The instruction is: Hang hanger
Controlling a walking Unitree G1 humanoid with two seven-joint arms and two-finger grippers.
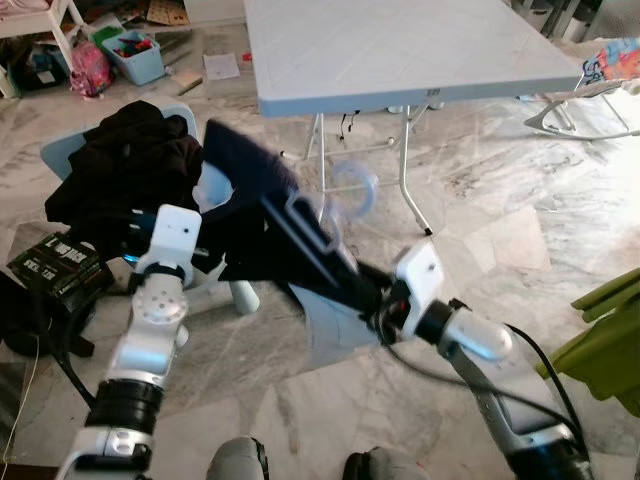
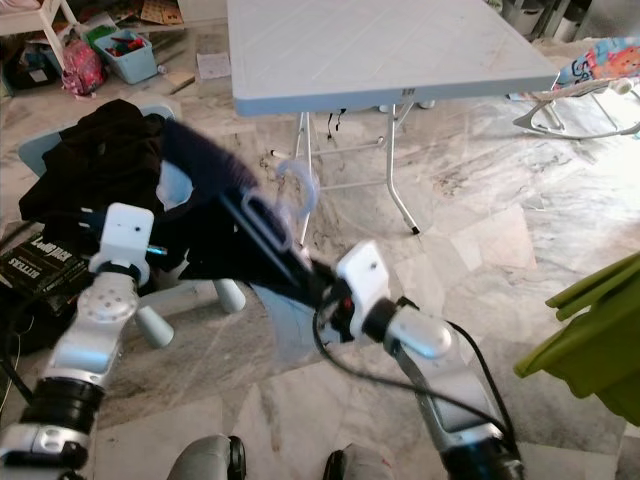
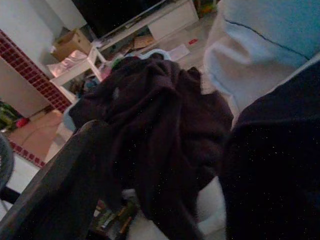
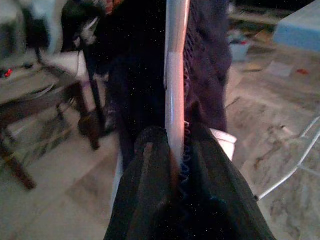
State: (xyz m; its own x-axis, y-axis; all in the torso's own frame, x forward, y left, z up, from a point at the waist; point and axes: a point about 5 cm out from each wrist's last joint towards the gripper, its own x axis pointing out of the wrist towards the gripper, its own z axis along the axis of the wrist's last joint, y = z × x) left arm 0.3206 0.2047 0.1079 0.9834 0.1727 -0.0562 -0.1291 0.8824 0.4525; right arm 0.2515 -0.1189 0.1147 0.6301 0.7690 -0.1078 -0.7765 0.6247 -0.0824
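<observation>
1. Above the marble floor (image 1: 470, 230), just in front of the folding table (image 1: 400, 50): pale blue hanger (image 1: 345, 195), blurred, hook uppermost, threaded through a dark navy garment (image 1: 250, 190) draping down from it.
2. Clamped on the hanger's pale bar (image 4: 175, 75) together with the navy cloth: right gripper (image 4: 175, 165), its black fingers (image 4: 145, 185) pressed either side of the bar, arm reaching forward and leftward.
3. Beside the navy garment, on the robot's left: left gripper (image 1: 135, 250), pushed in against the fabric; cannot tell whether spread or closed.
4. Just behind the left arm: small light blue chair (image 1: 60, 150) heaped with black clothes (image 1: 130, 160).
5. Low at the left, beside the chair: black box with white lettering (image 1: 55, 265).
6. Farther off: blue bin of toys (image 1: 135, 55) at the back, green object (image 1: 610, 345) at the right edge.
</observation>
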